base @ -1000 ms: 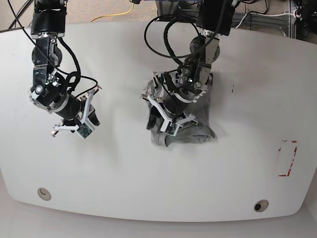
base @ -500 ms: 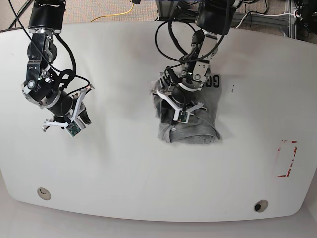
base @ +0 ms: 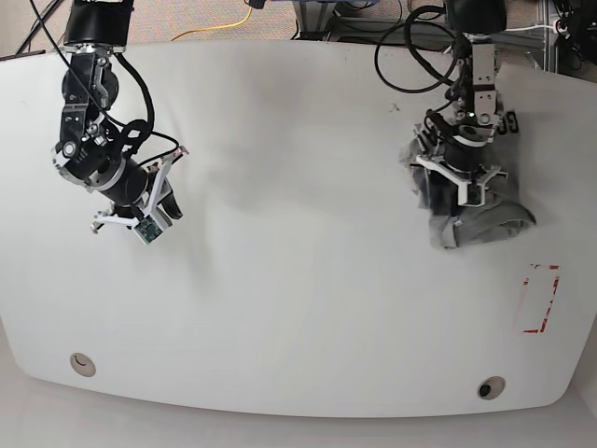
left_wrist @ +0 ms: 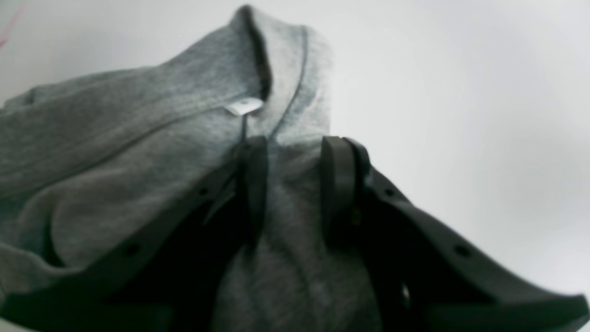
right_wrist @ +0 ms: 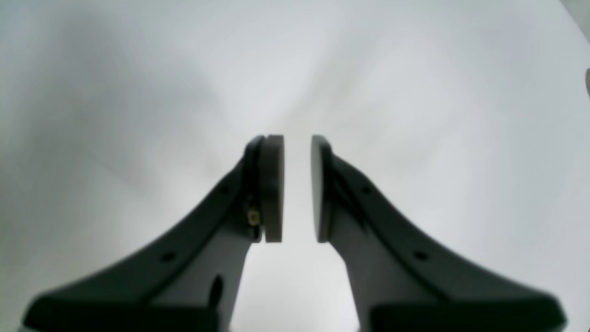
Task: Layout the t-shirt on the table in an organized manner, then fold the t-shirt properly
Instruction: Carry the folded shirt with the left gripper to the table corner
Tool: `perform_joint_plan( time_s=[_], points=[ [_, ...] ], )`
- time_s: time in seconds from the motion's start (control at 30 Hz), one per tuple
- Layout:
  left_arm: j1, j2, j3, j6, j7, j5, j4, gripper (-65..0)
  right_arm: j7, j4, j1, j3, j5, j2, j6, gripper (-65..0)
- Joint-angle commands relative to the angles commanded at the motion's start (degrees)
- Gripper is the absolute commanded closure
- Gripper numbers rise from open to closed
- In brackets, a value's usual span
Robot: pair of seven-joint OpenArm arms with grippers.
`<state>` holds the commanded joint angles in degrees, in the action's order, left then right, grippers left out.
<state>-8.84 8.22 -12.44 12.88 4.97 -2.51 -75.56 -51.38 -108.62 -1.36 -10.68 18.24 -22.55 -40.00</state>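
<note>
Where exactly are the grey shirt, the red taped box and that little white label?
Bunched heather-grey t-shirt (base: 480,219), base view: lower folds.
Red-taped rectangle mark (base: 539,299), base view: its middle.
Small white neck label (left_wrist: 243,107), left wrist view: label centre.

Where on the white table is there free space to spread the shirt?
The white table is bare in the wide middle, between the right gripper and the bunched grey t-shirt. It is crowded near the left gripper and the red-taped mark.

t-shirt: lettering mostly hidden behind left gripper, near table right edge | left wrist view: cloth cut by left and bottom edges, blurred.
</note>
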Motion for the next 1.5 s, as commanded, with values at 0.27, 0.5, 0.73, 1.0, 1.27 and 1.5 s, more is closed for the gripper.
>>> perform_joint_plan(
  time_s=[0.27, 0.5, 0.73, 1.0, 1.27, 1.5],
  points=[
    [0.35, 1.23, -9.58, 5.71, 4.31, -0.09, -4.66, -18.2, 0.0, 0.0, 0.0, 0.09, 0.0, 1.67, 0.0, -9.7],
    [0.53, 0.62, -12.66, 8.97, 13.89, -0.18, -13.71, -18.1, 0.0, -0.18, 0.09, 0.09, 0.0, 1.85, 0.0, -9.7],
    [-1.67, -6.77, -12.75, 9.23, 24.35, -0.18, -22.68, -17.9, 0.0, -0.7, 1.41, 0.09, 0.0, 1.93, 0.0, -9.8],
    [-6.15, -10.55, -12.84, 12.04, 28.04, -0.09, -24.26, -17.9, 0.0, -0.79, 2.64, 0.09, 0.0, 2.02, 0.0, -9.8],
    [-8.7, -8.0, -19.78, 12.13, 28.13, -0.09, -22.51, -18.2, 0.0, -0.53, 2.73, -0.18, 0.0, 2.02, 0.0, -9.8],
    [-8.62, -0.7, -24.79, 12.22, 28.04, -0.26, -16.53, -18.1, 0.0, -0.53, 2.37, -0.18, 0.0, 2.02, 0.0, -9.8]
  ],
)
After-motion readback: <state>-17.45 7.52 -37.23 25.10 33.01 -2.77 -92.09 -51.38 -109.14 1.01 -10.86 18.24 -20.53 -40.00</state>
